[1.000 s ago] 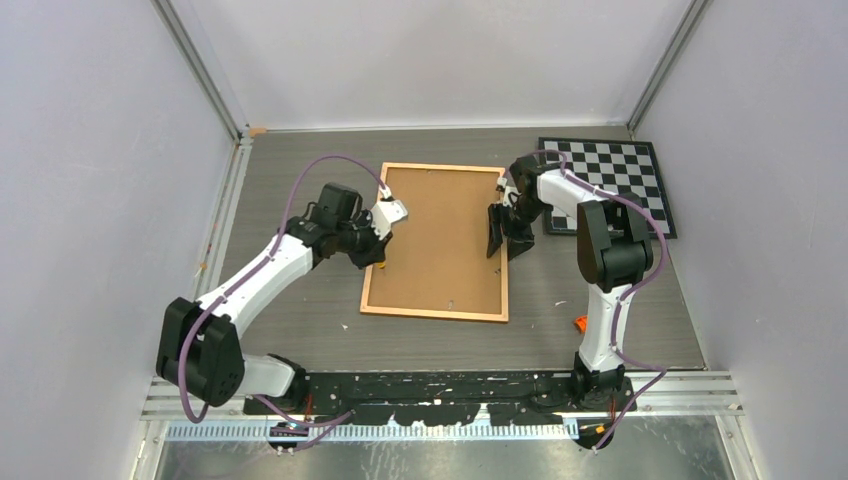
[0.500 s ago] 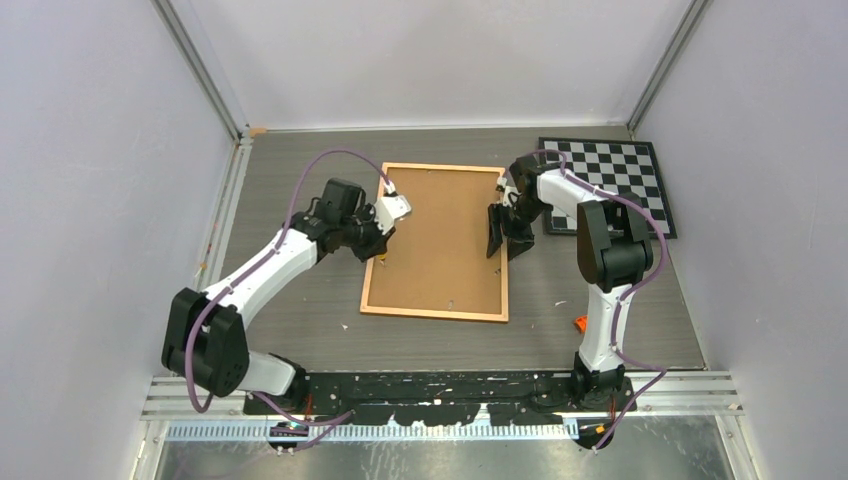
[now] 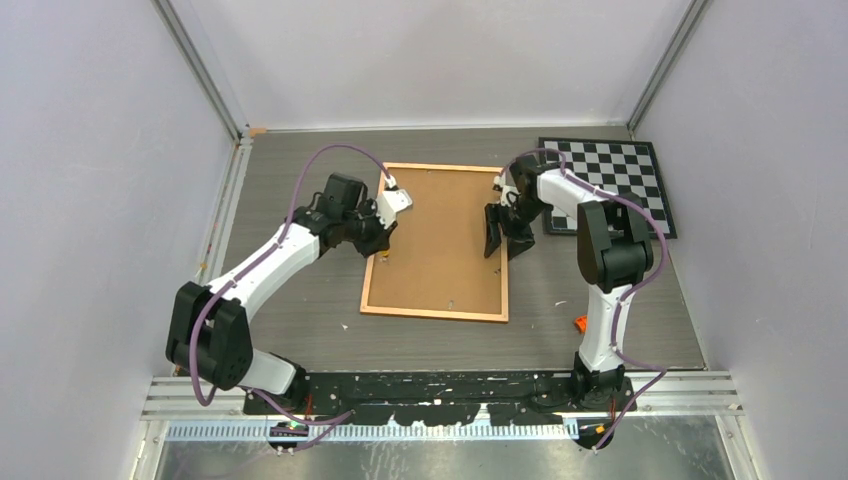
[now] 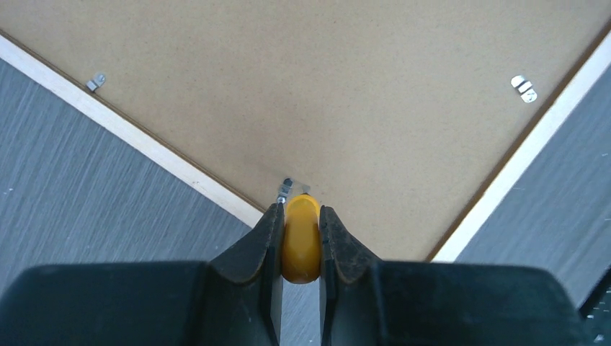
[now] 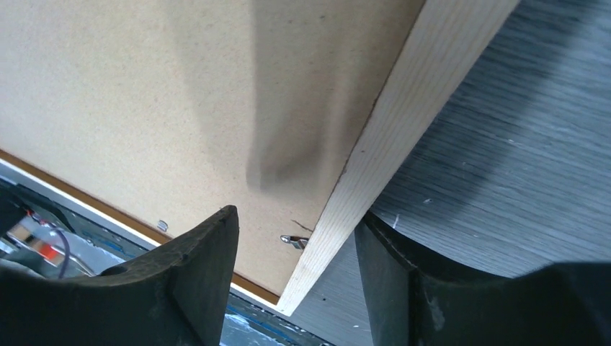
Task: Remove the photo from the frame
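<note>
2 arms: you have both reaching over the grey wood-grain table [image 3: 450, 345], 1 at each long side of the large rectangular picture frame [image 3: 433, 313] with its narrow orange-brown wooden border.
Frame position: the frame lies flat mid-table, back upward, long sides running away from the arm bases.
Backing board [image 3: 445, 250]: this plain tan-brown fibreboard panel fills the frame inside the border; small metal clips [image 4: 524, 88] sit along its edges.
Photo: hidden from you in all 3 views; only the frame's back shows.
Left gripper [image 4: 300, 210]: it stands at the frame's left long side, fingers clamped on a small yellow rounded piece [image 4: 300, 241].
Yellow piece tip: it points at the border's inner edge, just beside 1 small clip; you cannot tell whether it touches.
Right gripper [image 5: 294, 220]: it stands at the frame's right long side with jaws apart, straddling the wooden border. 1 finger hangs over the board and the other over the table just beside the outer edge. You see nothing gripped.
Checkerboard [image 3: 610, 185]: this black-and-white square board lies flat at the table's far right, apart from the frame, with the right wrist between them.
Orange scrap [image 3: 580, 322]: this small bit lies on the table beside the right arm's lower link.
</note>
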